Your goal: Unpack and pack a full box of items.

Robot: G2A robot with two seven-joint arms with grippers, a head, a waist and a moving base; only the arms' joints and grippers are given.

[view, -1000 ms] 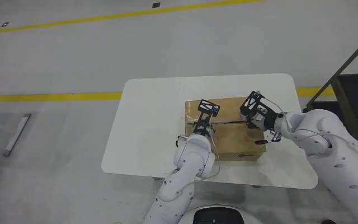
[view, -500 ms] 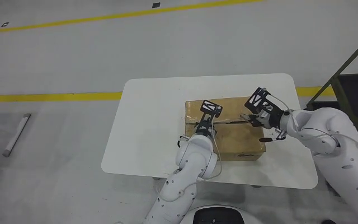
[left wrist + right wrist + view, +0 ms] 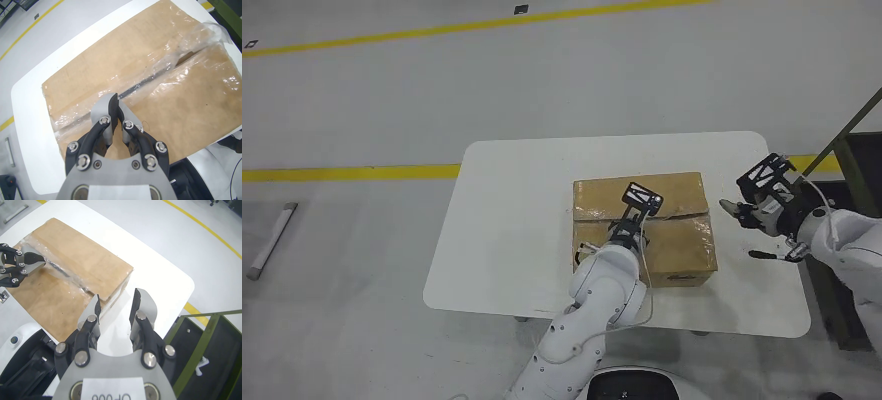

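White table on grey floor, taped box atop; left jaws closed, right jaws apart.

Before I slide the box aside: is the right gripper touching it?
Apart. The top view shows the right gripper off the end of the box, with a strip of bare white table between them.

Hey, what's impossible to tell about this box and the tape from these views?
1. What the cardboard box holds: closed flaps hide it, all views.
2. Whether the left end effector pinches the clear tape or just rests on it: left wrist view, its own fingertips cover the contact.
3. Part of the box's near side: top view, the left arm covers it.
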